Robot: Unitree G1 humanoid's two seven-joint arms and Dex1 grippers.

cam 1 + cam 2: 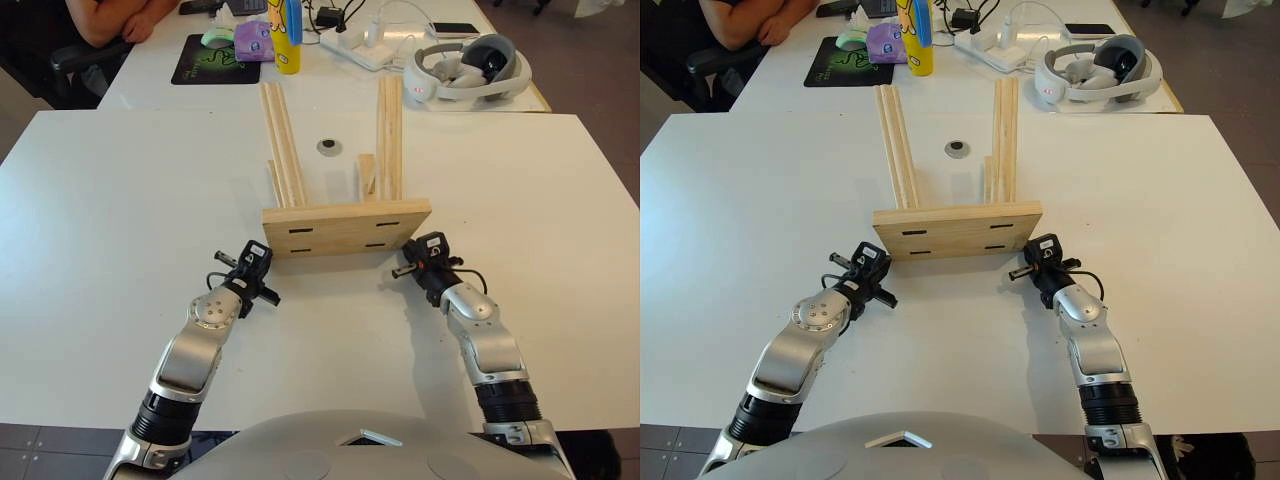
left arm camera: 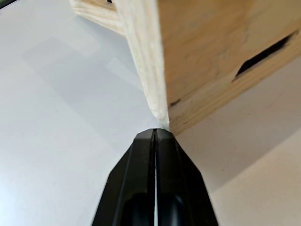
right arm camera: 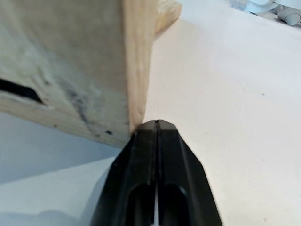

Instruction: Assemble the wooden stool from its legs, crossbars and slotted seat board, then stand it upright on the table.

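The wooden stool [image 1: 345, 212] lies on its side mid-table. Its slotted seat board [image 1: 958, 232] stands on one long edge facing the robot, and the legs [image 1: 282, 140] run away from it along the white table [image 1: 120, 250]. The left gripper [image 2: 155, 134] has its fingers pressed together on nothing, with the tip apparently touching the board's lower left corner. The right gripper [image 3: 157, 126] is likewise closed and empty, its tip against the lower right corner. Set symmetrically at the two bottom corners, the closed tips probably serve as pushers or wedges for tipping the stool onto its feet, not as clamps. Assembly looks finished, and only standing it upright remains.
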